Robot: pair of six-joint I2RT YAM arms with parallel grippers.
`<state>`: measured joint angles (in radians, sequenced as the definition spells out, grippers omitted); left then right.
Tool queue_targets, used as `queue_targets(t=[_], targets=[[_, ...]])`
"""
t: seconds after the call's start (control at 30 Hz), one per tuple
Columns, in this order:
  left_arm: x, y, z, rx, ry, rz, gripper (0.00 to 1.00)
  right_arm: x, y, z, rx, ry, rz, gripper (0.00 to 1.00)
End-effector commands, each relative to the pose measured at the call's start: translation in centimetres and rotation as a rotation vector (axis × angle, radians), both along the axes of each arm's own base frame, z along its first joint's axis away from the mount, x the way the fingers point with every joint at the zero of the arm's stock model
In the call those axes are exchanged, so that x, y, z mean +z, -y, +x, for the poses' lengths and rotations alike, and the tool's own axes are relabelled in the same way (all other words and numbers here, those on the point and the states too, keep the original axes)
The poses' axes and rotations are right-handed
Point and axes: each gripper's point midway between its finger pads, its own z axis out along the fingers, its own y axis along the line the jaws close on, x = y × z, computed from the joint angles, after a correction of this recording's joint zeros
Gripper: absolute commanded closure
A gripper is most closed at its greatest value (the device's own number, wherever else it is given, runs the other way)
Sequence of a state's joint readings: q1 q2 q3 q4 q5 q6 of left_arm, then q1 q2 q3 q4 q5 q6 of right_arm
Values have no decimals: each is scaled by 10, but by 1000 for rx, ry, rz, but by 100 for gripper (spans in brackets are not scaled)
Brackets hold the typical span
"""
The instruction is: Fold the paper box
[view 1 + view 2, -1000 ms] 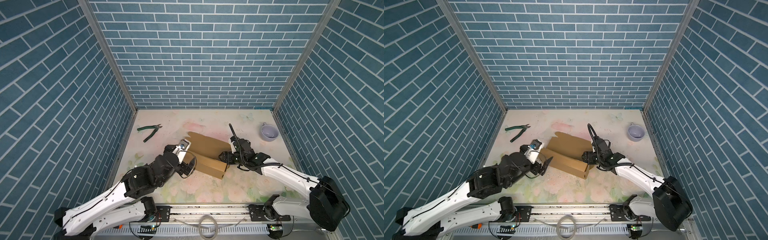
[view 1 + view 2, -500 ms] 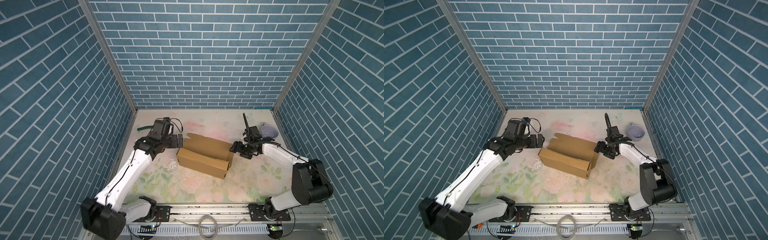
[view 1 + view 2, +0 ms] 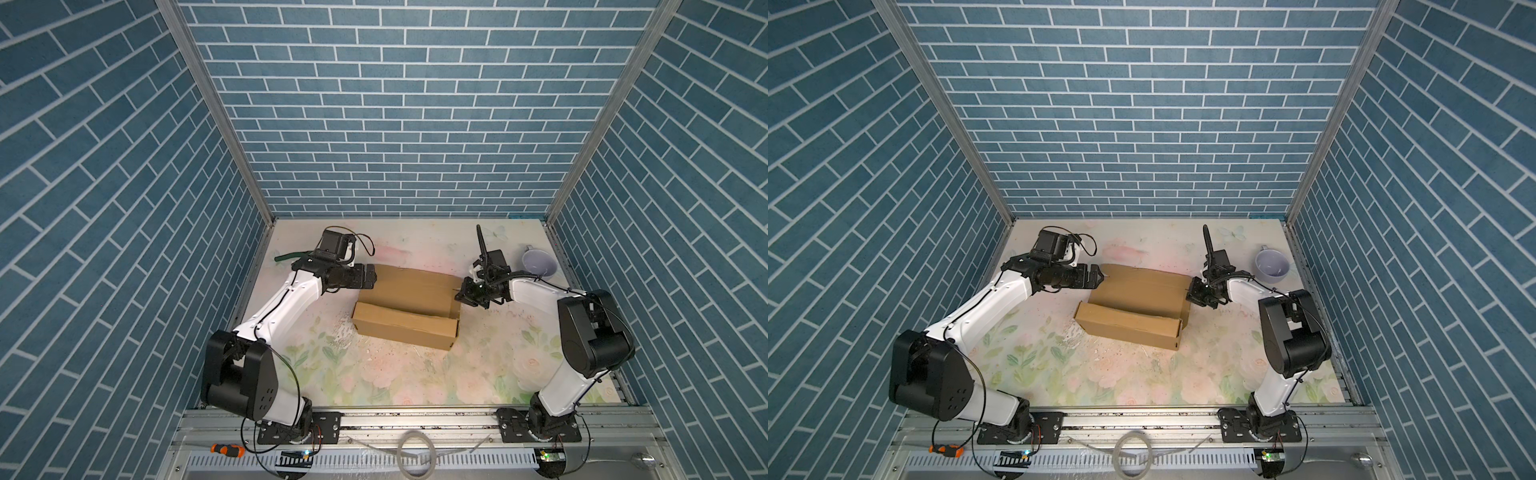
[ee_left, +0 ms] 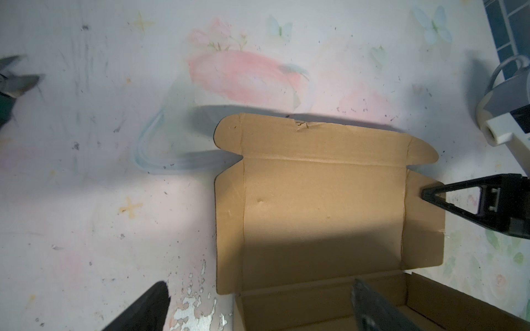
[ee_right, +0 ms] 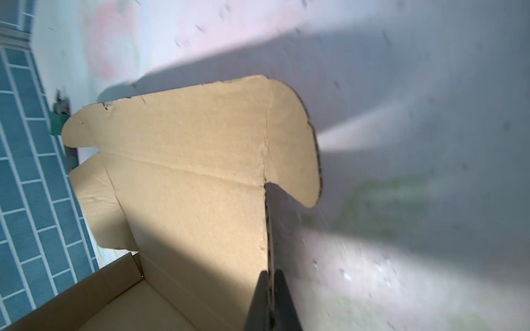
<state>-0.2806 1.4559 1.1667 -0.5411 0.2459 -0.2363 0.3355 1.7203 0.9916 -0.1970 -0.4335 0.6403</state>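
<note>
Now, R end effector (image 3: 460,296) clamping paper box (image 3: 409,286)

We see the left arm (image 3: 286,307) and right arm (image 3: 536,291) built alike: glossy white link shells between bulky matte black joint housings, thin black cables tied along the white. Black base plates (image 3: 299,432) show silver screws. A boxy black wrist camera (image 3: 334,245) trails looped wires. The right end effector (image 3: 461,296) has black triangular fingers (image 4: 428,197) with open cut-outs.

left arm is extended forward, left gripper (image 3: 371,277) held wide open. right gripper (image 3: 460,296) is clamped tight, elbow bent.
</note>
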Motion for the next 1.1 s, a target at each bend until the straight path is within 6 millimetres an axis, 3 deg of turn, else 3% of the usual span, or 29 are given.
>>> queue_targets(t=[0.0, 0.13, 0.27, 0.37, 0.6, 0.83, 0.93, 1.07], targets=[[39, -25, 18, 58, 175, 1, 0, 73, -4, 58, 22, 405, -13, 100], [73, -40, 33, 66, 368, -1, 0, 135, -3, 89, 46, 749, -59, 100], [80, -34, 46, 4, 460, 29, 0, 166, -12, 101, 139, 974, -101, 100], [74, -29, 54, -44, 478, 38, 0, 170, -16, 100, 195, 1089, -124, 100], [35, -16, 53, -133, 482, 14, 1, 172, -21, 94, 193, 1168, -69, 100], [17, -11, 70, -84, 495, -61, 24, 163, -16, 86, 164, 1176, -59, 100], [25, -20, 75, -41, 597, -59, 22, 158, -15, 82, 167, 1184, -57, 100], [27, -10, 88, -118, 606, -102, 13, 155, -20, 77, 211, 1195, -39, 100]])
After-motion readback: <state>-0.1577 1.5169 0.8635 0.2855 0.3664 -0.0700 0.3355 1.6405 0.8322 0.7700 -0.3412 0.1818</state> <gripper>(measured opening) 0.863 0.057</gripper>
